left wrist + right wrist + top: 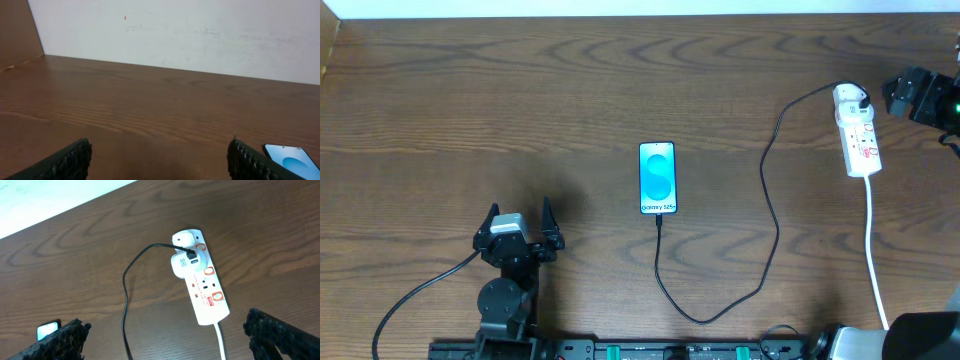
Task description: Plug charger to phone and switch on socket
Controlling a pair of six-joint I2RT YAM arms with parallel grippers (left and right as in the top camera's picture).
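The phone [657, 178] lies flat mid-table with its blue screen lit; a corner of the phone [292, 161] also shows in the left wrist view. The charger's thin black cable [768, 215] runs from the phone's bottom edge, loops toward the front, and climbs to the white adapter [851, 97] seated in the white socket strip [863, 140]. My left gripper [518, 216] stands open near the front left, well away from the phone. My right gripper [902, 95] is open just right of the strip's adapter end. In the right wrist view the socket strip [204, 282], adapter [182, 262] and cable [125, 295] lie ahead of the open gripper [170, 340].
The strip's white lead [873, 250] trails toward the front right edge. A thick black arm cable [415, 295] curls by the left arm's base. A white wall [175, 35] borders the table's far edge.
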